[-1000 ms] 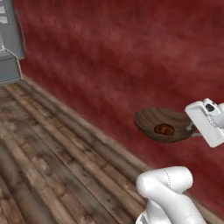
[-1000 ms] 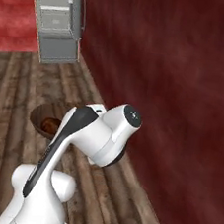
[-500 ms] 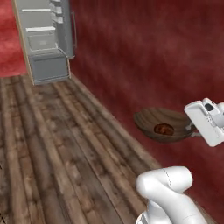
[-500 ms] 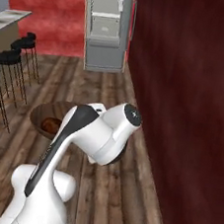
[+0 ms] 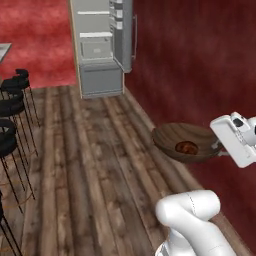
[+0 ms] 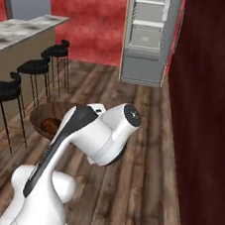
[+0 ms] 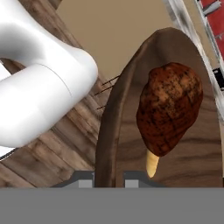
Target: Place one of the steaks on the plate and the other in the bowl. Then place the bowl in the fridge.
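at nine o'clock in the left base view stand black stools (image 5: 11,107); at twelve the fridge (image 5: 102,45) is open, pale shelves showing. at four the bowl (image 5: 186,142) rides in the air with the dark drumstick (image 5: 186,147) inside, the jaws pinching its rim. the bowl is loaded; i judge only the fridge placement remains. since the earlier frames the base has turned, so the fridge now lies ahead
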